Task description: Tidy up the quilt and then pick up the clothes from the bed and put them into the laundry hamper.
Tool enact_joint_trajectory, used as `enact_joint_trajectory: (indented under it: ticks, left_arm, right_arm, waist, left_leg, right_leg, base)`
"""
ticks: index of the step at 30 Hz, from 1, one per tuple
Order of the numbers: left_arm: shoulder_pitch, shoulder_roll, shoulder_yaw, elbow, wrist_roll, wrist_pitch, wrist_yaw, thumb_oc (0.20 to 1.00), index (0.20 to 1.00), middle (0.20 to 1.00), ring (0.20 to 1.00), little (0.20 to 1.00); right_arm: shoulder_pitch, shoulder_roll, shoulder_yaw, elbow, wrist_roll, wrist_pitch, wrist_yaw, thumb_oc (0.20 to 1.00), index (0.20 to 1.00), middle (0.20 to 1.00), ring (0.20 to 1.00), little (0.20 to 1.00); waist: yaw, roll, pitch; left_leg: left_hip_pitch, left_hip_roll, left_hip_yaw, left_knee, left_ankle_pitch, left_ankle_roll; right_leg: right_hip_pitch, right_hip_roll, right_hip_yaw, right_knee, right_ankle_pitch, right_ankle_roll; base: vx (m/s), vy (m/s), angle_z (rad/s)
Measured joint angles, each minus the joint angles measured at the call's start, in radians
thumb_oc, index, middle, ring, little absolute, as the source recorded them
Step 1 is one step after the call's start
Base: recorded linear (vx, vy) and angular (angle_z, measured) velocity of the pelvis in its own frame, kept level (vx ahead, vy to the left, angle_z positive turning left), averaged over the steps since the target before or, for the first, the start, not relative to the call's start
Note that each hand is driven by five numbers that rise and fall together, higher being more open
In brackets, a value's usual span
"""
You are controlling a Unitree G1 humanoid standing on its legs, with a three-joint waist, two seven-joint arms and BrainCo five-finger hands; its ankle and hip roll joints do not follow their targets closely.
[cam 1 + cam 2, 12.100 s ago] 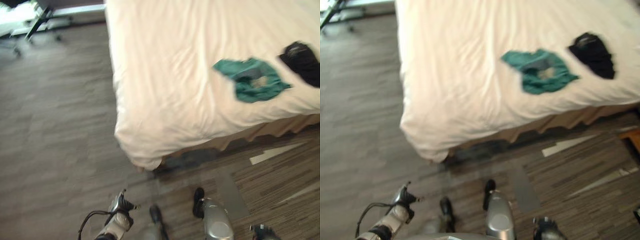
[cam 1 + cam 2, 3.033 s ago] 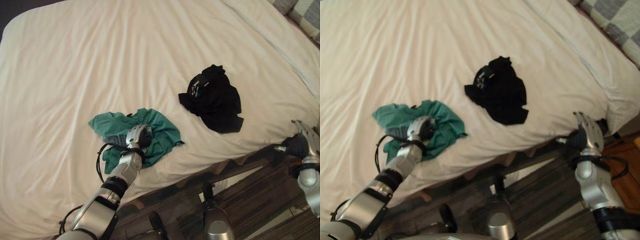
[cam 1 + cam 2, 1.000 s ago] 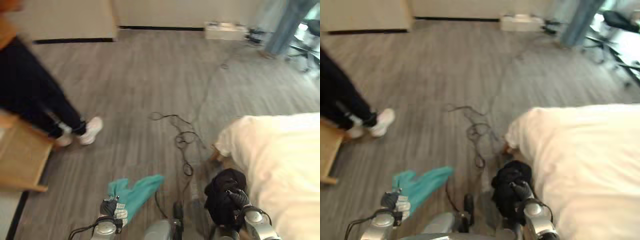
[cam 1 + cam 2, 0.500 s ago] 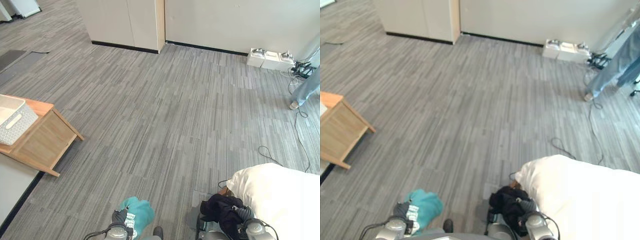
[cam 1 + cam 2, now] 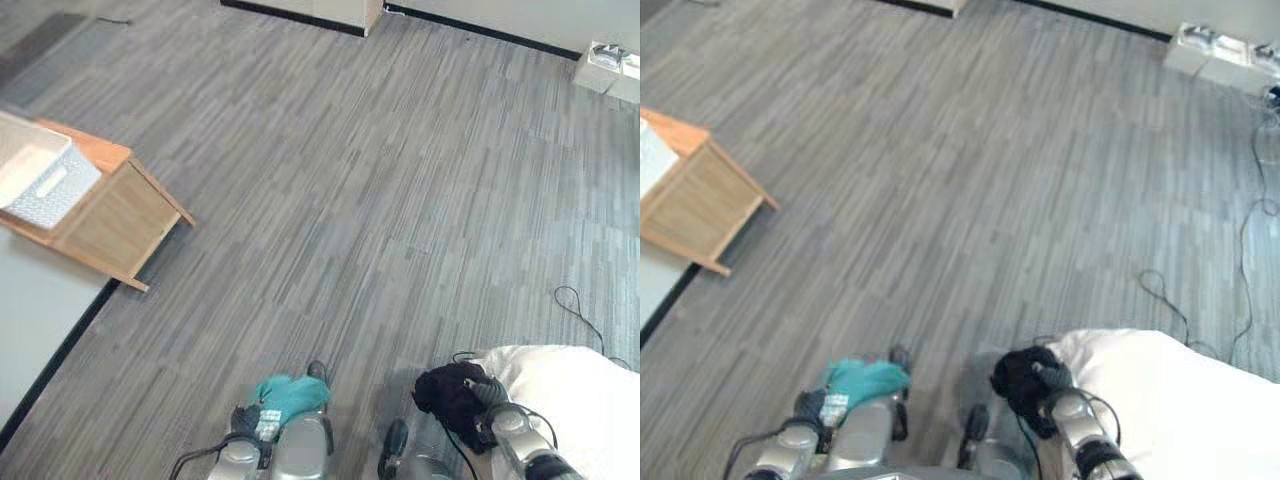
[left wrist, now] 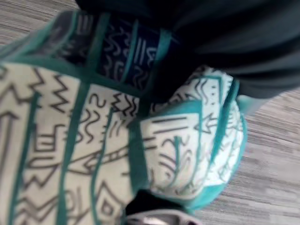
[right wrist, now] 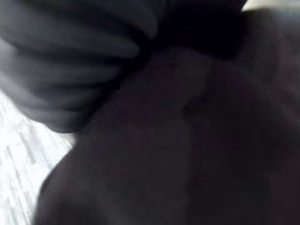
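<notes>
Left eye view swung lower since earlier, hamper (image 5: 40,170) nearer, bed (image 5: 585,400) shrinking

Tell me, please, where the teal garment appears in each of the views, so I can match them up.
Left eye view: teal garment at the bottom edge, left of centre, bunched in the left hand.
Right eye view: low and left.
Left wrist view: patterned teal-and-white cloth, very close.
Right wrist view: not there.
Shared landmark: the wooden table.

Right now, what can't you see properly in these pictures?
- Left hand: fingers buried in the green shirt, left eye view.
- Right hand: fingers hidden in the black clothes.
- White basket: cut off by the left eye view's edge.
- Bed: cut off by the right eye view's corner.
</notes>
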Motion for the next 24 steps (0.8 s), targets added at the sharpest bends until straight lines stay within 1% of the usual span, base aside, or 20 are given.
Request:
enact_joint_trajectory:
  ticks: [1,2,3,4,5,6,7,10,11,12,13,14,15,17,18,19,20,21,22,24]
  left_arm:
    - [0.007,-0.010,-0.001,0.024,0.000,0.006,-0.003,0.200,0.200,0.200,0.200,0.200]
    - [0.004,-0.011,0.004,0.050,0.000,0.018,-0.002,0.200,0.200,0.200,0.200,0.200]
    - [-0.008,-0.002,0.007,0.040,0.000,0.018,0.000,0.200,0.200,0.200,0.200,0.200]
    - [-0.026,0.012,-0.006,0.037,0.000,0.018,0.003,0.200,0.200,0.200,0.200,0.200]
    - [-0.041,0.014,0.002,0.037,0.000,0.018,0.006,0.200,0.200,0.200,0.200,0.200]
    - [-0.055,0.023,-0.010,0.036,-0.001,0.019,0.016,0.200,0.200,0.200,0.200,0.200]
    - [-0.065,0.026,-0.013,0.018,-0.001,0.018,0.029,0.200,0.200,0.200,0.200,0.200]
    - [-0.099,0.044,-0.015,-0.020,0.001,0.011,0.041,0.200,0.200,0.200,0.200,0.200]
    - [-0.110,0.053,-0.014,-0.025,0.002,0.010,0.043,0.200,0.200,0.200,0.200,0.200]
    - [-0.117,0.055,-0.014,-0.027,0.003,0.010,0.043,0.200,0.200,0.200,0.200,0.200]
    - [-0.123,0.055,-0.012,-0.025,0.003,0.010,0.044,0.200,0.200,0.200,0.200,0.200]
    - [-0.124,0.056,-0.010,-0.021,0.008,0.008,0.046,0.200,0.200,0.200,0.200,0.200]
    - [-0.120,0.052,-0.010,0.012,0.030,0.009,0.046,0.200,0.200,0.200,0.200,0.200]
    - [-0.090,0.060,-0.004,0.034,0.043,0.012,0.053,0.200,0.200,0.200,0.200,0.200]
    - [-0.068,0.052,0.009,0.055,0.041,0.010,0.061,0.200,0.200,0.200,0.200,0.200]
    - [-0.017,-0.001,0.030,0.051,0.039,-0.004,0.064,0.200,0.200,0.200,0.200,0.200]
    - [-0.008,-0.016,0.035,0.033,0.037,-0.012,0.063,0.200,0.200,0.200,0.200,0.200]
    - [-0.008,-0.027,0.031,0.028,0.033,-0.011,0.063,0.200,0.200,0.200,0.200,0.200]
    - [0.003,-0.022,0.015,0.027,0.027,-0.001,0.062,0.200,0.200,0.200,0.200,0.200]
    - [0.029,-0.011,0.015,0.028,0.030,0.000,0.064,0.200,0.200,0.200,0.200,0.200]
  right_arm:
    - [0.009,-0.008,0.002,0.012,-0.016,-0.007,-0.003,0.200,0.200,0.200,0.200,0.200]
    - [0.009,-0.007,0.032,0.025,-0.026,-0.010,-0.006,0.200,0.200,0.200,0.200,0.200]
    - [0.023,-0.003,0.040,0.017,-0.032,-0.018,-0.005,0.200,0.200,0.200,0.200,0.200]
    - [0.020,0.011,0.040,0.001,-0.032,-0.020,-0.004,0.200,0.200,0.200,0.200,0.200]
    - [0.040,0.012,0.044,-0.025,-0.032,-0.021,-0.002,0.200,0.200,0.200,0.200,0.200]
    - [0.056,0.015,0.039,-0.050,-0.031,-0.023,0.000,0.200,0.200,0.200,0.200,0.200]
    - [0.067,0.009,0.041,-0.084,-0.031,-0.022,0.001,0.200,0.200,0.200,0.200,0.200]
    - [0.060,-0.003,0.024,-0.145,-0.030,-0.032,-0.001,0.200,0.200,0.200,0.200,0.200]
    - [0.057,-0.002,0.016,-0.158,-0.030,-0.030,-0.002,0.200,0.200,0.200,0.200,0.200]
    - [0.060,-0.002,0.009,-0.166,-0.030,-0.030,-0.005,0.200,0.200,0.200,0.200,0.200]
    - [0.073,-0.005,0.004,-0.169,-0.030,-0.032,-0.012,0.200,0.200,0.200,0.200,0.200]
    - [0.077,-0.006,0.005,-0.165,-0.030,-0.032,-0.015,0.200,0.200,0.200,0.200,0.200]
    - [0.075,-0.009,0.008,-0.144,-0.031,-0.030,-0.017,0.200,0.200,0.200,0.200,0.200]
    - [0.087,0.007,0.016,-0.132,-0.033,-0.017,-0.013,0.200,0.200,0.200,0.200,0.200]
    - [0.097,0.008,0.017,-0.118,-0.034,-0.018,-0.011,0.200,0.200,0.200,0.200,0.200]
    - [0.126,-0.010,0.012,-0.114,-0.034,-0.023,-0.011,0.200,0.200,0.200,0.200,0.200]
    - [0.132,-0.028,0.009,-0.115,-0.033,-0.020,-0.011,0.200,0.200,0.200,0.200,0.200]
    - [0.123,-0.044,0.006,-0.113,-0.033,-0.010,-0.009,0.200,0.200,0.200,0.200,0.200]
    - [0.103,-0.052,-0.007,-0.111,-0.033,-0.003,-0.009,0.200,0.200,0.200,0.200,0.200]
    - [0.038,-0.060,0.010,-0.118,-0.034,-0.004,-0.007,0.200,0.200,0.200,0.200,0.200]
  waist:
    - [-0.002,0.021,-0.003]
    - [0.011,0.017,-0.005]
    - [0.008,0.010,-0.013]
    - [-0.002,0.013,-0.004]
    - [-0.013,0.010,-0.004]
    - [-0.026,0.005,0.006]
    - [-0.065,0.038,0.008]
    - [-0.124,0.075,0.029]
    - [-0.148,0.085,0.029]
    - [-0.163,0.077,0.027]
    - [-0.177,0.070,0.021]
    - [-0.187,0.066,0.017]
    - [-0.214,0.089,-0.003]
    - [-0.188,0.056,-0.022]
    - [-0.182,0.046,-0.027]
    - [-0.167,0.059,-0.055]
    - [-0.147,0.058,-0.053]
    - [-0.115,0.062,-0.039]
    - [-0.078,0.047,-0.030]
    - [-0.061,0.007,-0.018]
  left_leg:
    - [0.043,0.003,-0.028,0.014,-0.023,0.016]
    - [0.060,-0.008,-0.045,0.030,-0.061,0.070]
    - [0.064,-0.014,-0.046,0.045,-0.079,0.079]
    - [0.078,-0.017,-0.034,0.060,-0.065,0.111]
    - [0.094,-0.029,-0.049,0.068,-0.094,0.122]
    - [0.150,-0.058,-0.064,0.055,-0.108,0.134]
    - [0.193,-0.051,-0.116,0.050,-0.135,0.149]
    - [0.253,-0.040,-0.177,0.024,-0.162,0.143]
    - [0.266,-0.047,-0.230,0.023,-0.173,0.119]
    - [0.273,-0.053,-0.224,0.025,-0.171,0.123]
    - [0.306,-0.066,-0.245,0.021,-0.182,0.105]
    - [0.323,-0.070,-0.260,0.019,-0.194,0.090]
    - [0.353,-0.047,-0.293,0.016,-0.247,0.073]
    - [0.417,-0.061,-0.281,0.037,-0.275,0.056]
    - [0.382,-0.064,-0.277,0.246,-0.339,0.005]
    - [0.160,-0.021,-0.301,0.731,-0.237,-0.019]
    - [0.026,-0.005,-0.320,0.969,-0.068,-0.012]
    - [-0.069,0.012,-0.314,1.105,-0.077,-0.013]
    - [-0.174,0.024,-0.234,1.133,-0.151,0.011]
    - [-0.255,0.006,-0.102,0.907,-0.174,0.021]
  right_leg:
    - [0.028,0.003,0.002,0.012,-0.022,0.026]
    - [-0.018,-0.027,0.004,0.167,-0.082,0.064]
    - [-0.063,-0.038,-0.013,0.265,-0.081,0.075]
    - [-0.212,-0.095,-0.023,0.598,-0.090,0.126]
    - [-0.264,-0.115,-0.009,0.723,-0.062,0.153]
    - [-0.344,-0.159,0.018,0.953,0.040,0.191]
    - [-0.375,-0.139,0.007,0.986,0.016,0.157]
    - [-0.441,-0.093,-0.088,0.804,-0.024,0.099]
    - [-0.440,-0.068,-0.127,0.579,-0.031,0.087]
    - [-0.421,-0.058,-0.136,0.444,-0.020,0.090]
    - [-0.416,-0.044,-0.118,0.231,-0.008,0.102]
    - [-0.421,-0.037,-0.081,0.153,0.004,0.108]
    - [-0.413,-0.005,0.024,0.040,0.009,0.112]
    - [-0.414,-0.013,0.016,0.067,0.013,0.083]
    - [-0.379,-0.033,0.002,0.135,0.110,0.032]
    - [-0.297,-0.009,-0.036,0.131,0.141,-0.019]
    - [-0.269,0.000,-0.057,0.128,0.171,-0.061]
    - [-0.238,0.008,-0.062,0.126,0.173,-0.072]
    - [-0.198,0.016,-0.054,0.092,0.156,-0.083]
    - [-0.095,0.022,-0.069,0.005,0.144,-0.080]
  base:
    - [0.51,0.195,-0.48]
    - [0.33,0.147,-0.25]
    - [0.71,0.257,-0.09]
    - [0.57,0.177,0.19]
    - [0.81,0.199,0.20]
    - [0.62,0.067,0.53]
    - [0.64,-0.022,0.48]
    - [0.72,-0.175,0.71]
    - [0.45,-0.159,0.92]
    - [0.84,-0.203,1.10]
    - [0.80,-0.198,0.86]
    - [0.97,-0.248,1.09]
    - [0.63,-0.223,0.80]
    - [0.42,-0.245,0.44]
    - [0.55,-0.505,0.86]
    - [0.69,-0.548,1.20]
    - [0.43,-0.288,0.90]
    - [0.45,-0.105,0.17]
    - [0.49,-0.065,-0.12]
    - [0.61,-0.035,-0.10]
